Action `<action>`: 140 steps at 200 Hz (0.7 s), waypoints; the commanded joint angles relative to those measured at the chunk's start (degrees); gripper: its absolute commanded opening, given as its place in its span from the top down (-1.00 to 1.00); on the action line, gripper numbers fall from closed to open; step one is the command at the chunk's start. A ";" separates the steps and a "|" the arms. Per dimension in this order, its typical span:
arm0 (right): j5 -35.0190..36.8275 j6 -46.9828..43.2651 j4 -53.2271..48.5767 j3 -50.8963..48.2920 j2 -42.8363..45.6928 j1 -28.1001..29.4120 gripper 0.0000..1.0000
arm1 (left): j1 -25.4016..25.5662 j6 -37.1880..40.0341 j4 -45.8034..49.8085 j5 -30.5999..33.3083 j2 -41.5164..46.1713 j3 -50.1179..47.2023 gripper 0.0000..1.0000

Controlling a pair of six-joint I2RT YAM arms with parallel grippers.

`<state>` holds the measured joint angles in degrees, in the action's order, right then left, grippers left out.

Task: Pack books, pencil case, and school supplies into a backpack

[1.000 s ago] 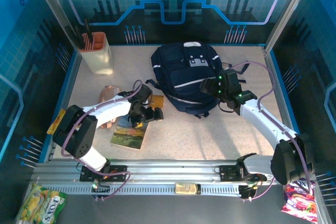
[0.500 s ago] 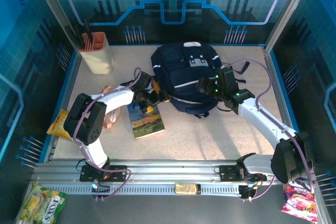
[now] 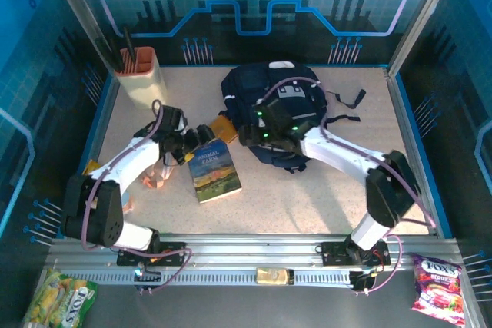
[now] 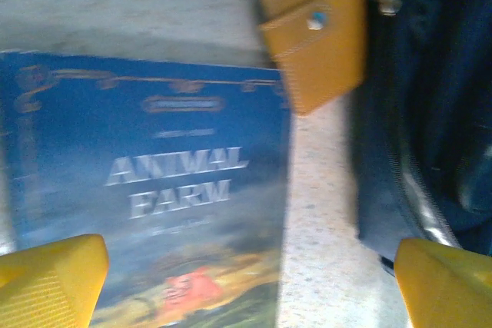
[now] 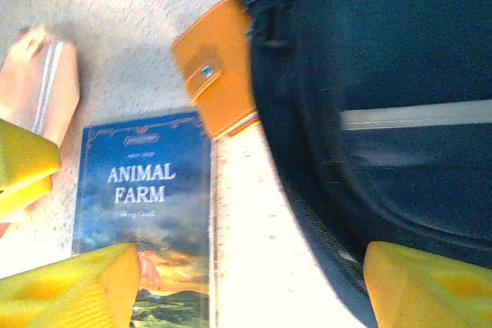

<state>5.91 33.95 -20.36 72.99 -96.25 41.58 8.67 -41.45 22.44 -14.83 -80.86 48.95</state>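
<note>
Two pincers hang over the speckled bench [image 3: 307, 197], both with jaws spread wide and gripping nothing. The left pincer [image 4: 246, 289] sits above the blue-green landscape paperback "Animal Farm" [image 3: 214, 174], which lies flat on the bench just left of the large navy-blue fabric backpack [image 3: 280, 105]. The right pincer [image 5: 250, 289] hangs over the gap between that book and the backpack. An orange-tan snap wallet [image 5: 219, 67] lies at the book's top corner, against the backpack's edge. A pink striped pouch [image 5: 46, 86] lies left of the book.
</note>
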 commanded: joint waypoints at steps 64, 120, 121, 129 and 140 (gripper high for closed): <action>-5.05 -2.96 -12.16 18.00 -21.03 5.46 -0.12 | -1.29 1.02 2.42 2.22 1.74 -8.25 -0.67; -4.57 -1.61 -15.80 20.92 -26.50 5.44 0.24 | -1.26 2.28 -0.28 -0.13 -2.36 -9.04 -0.35; -4.62 -1.61 -15.82 20.94 -26.52 5.49 0.24 | -1.27 2.31 -0.33 -0.21 -2.41 -9.09 -0.35; -4.77 -1.61 -16.26 21.26 -27.08 5.48 0.25 | -1.31 2.48 -0.78 -0.35 -2.51 -9.31 -0.33; -5.07 -1.69 -16.84 21.75 -27.73 5.52 0.28 | -1.28 2.69 -0.82 -0.44 -2.89 -9.22 -0.33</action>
<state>1.41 32.10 -33.91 92.38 -122.30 46.61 7.75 -40.14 22.74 -13.52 -82.94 40.84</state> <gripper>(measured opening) 0.367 0.668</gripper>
